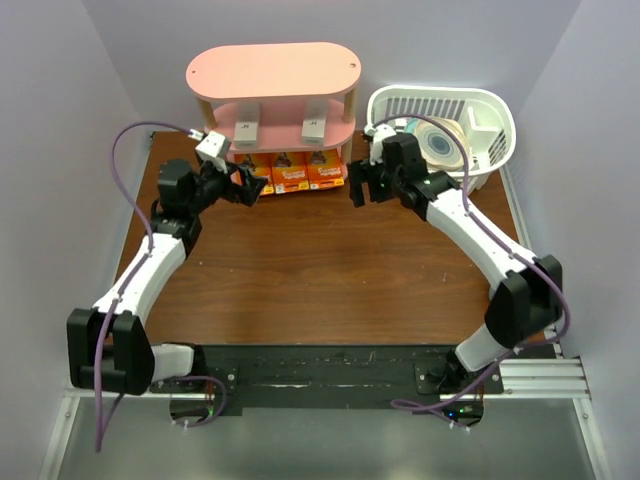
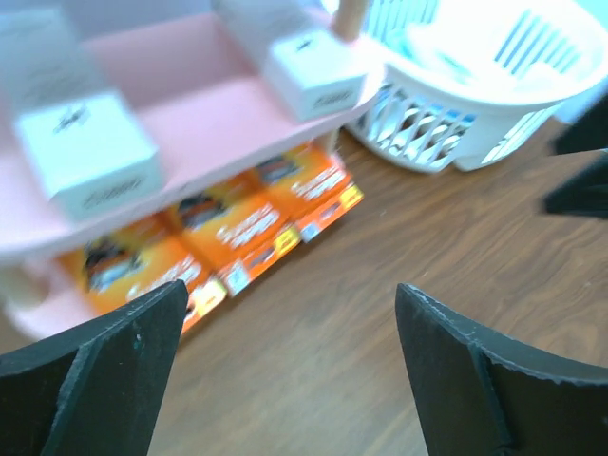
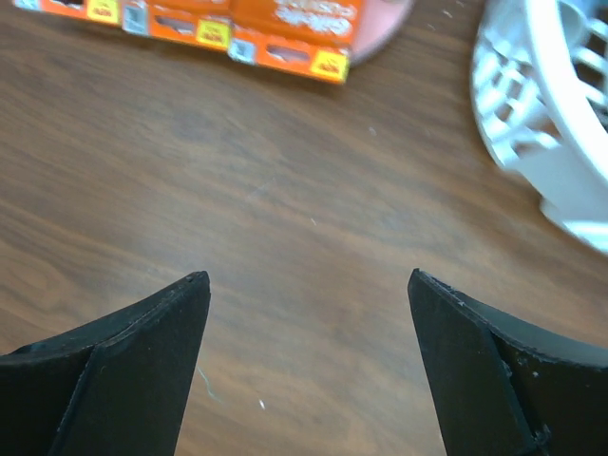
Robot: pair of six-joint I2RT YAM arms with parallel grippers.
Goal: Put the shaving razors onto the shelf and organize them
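The pink three-tier shelf stands at the back of the table. Two whitish razor boxes lie on its middle board. Three orange razor packs stand side by side on the bottom board. My left gripper hovers open just front-left of the packs, holding nothing. My right gripper is open and empty by the shelf's right end. The left wrist view shows the orange packs and the white boxes beyond my open left gripper. Bare wood lies under my open right gripper, with the packs ahead.
A white slatted basket sits right of the shelf, close behind the right arm, with a round bluish item inside. It also appears as the basket and the basket in the wrist views. White walls close in the brown table.
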